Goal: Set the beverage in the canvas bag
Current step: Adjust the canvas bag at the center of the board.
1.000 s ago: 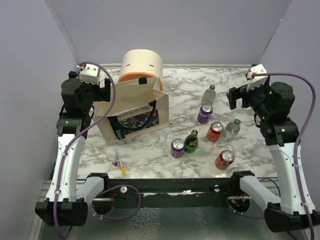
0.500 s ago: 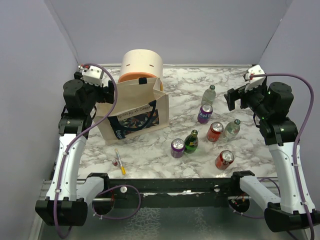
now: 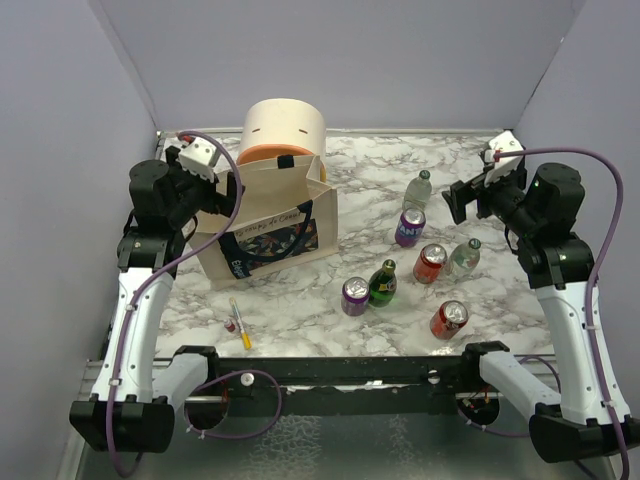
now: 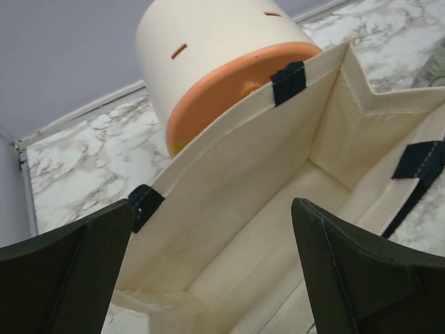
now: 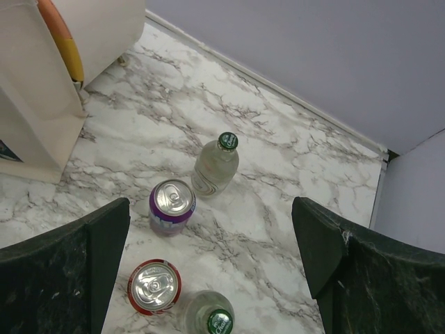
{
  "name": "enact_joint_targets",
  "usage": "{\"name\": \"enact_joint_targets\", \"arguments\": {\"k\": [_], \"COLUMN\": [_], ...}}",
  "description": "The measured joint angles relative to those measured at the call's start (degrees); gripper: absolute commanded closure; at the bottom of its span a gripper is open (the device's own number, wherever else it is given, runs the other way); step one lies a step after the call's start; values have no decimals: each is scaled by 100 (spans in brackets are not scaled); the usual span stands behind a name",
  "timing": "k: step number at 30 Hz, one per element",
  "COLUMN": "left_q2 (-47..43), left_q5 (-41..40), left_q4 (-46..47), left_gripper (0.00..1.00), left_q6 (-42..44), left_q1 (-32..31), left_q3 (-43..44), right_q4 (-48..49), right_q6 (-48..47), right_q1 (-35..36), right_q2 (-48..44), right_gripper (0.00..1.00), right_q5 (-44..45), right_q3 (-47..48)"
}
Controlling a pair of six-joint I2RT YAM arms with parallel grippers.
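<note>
I find the canvas bag [image 3: 275, 235] standing open, left of centre on the marble table [image 3: 360, 170]. Drinks stand grouped to its right, the closest being the near purple can [image 3: 355, 295] beside a green bottle [image 3: 383, 283]. The left gripper [image 4: 212, 209] hangs over the bag's mouth, fingers spread. The right gripper [image 5: 208, 209], likewise spread and holding nothing, hovers above the clear bottle [image 5: 216, 165] and far purple can [image 5: 172, 202]. A round white container [image 3: 283, 130] sits directly behind the bag.
</note>
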Motion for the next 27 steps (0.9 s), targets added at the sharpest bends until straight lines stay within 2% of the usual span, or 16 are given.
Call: {"name": "enact_joint_targets", "arguments": {"k": [4,9,16,20,27], "left_q2": [96,424,1025,1305,1696], "left_q5": [326,514,540,518,463], "left_q4": [-385,-942,-1683,-1926,-2170], "left_gripper": [2,2,10,28,75], "left_q6": [79,466,1091,1342,1725], "left_q1": [-192,-800,-1523,-1805,-2354], "left_q3": [181,560,664,664,721], "right_q4": [0,-4,-11,-11,-35], "right_q6": [-17,-42,-59,-68,-157], "right_q1": [0,0,0,0,0], "right_q2": [70,229,341,354,455], "right_gripper": [0,0,0,0,0], "right_q5": [-118,-293,-452,-525,-595], "right_q3": [0,0,0,-33,-195]}}
